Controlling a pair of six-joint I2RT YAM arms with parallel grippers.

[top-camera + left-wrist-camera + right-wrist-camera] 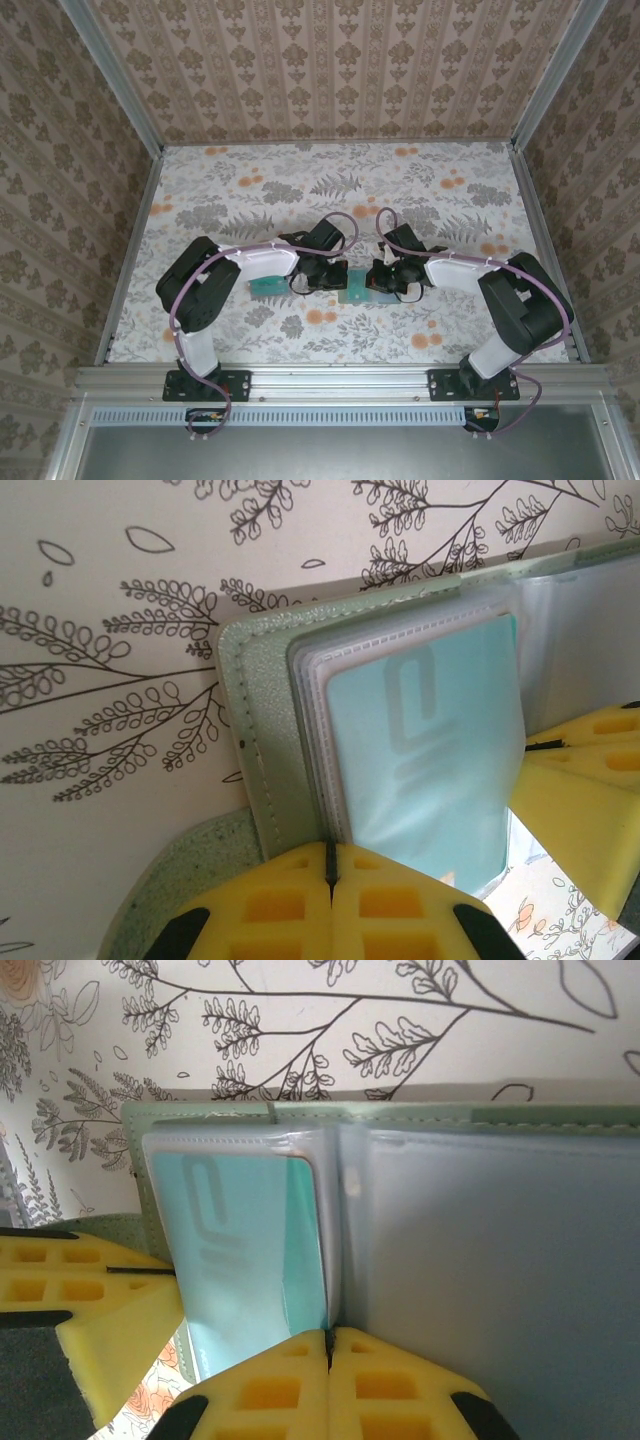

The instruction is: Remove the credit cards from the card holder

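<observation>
L gripper [330, 865] clamped shut on holder [262, 730] edge. R gripper [328, 1345] pinched shut at card [240, 1250] side edge just ahead of tips; card vs sleeve unclear. Pull R straight along slot, L firm, no twist.

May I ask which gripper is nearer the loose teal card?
Left. The left gripper is just right of the loose card; the right gripper is across the card holder.
</observation>
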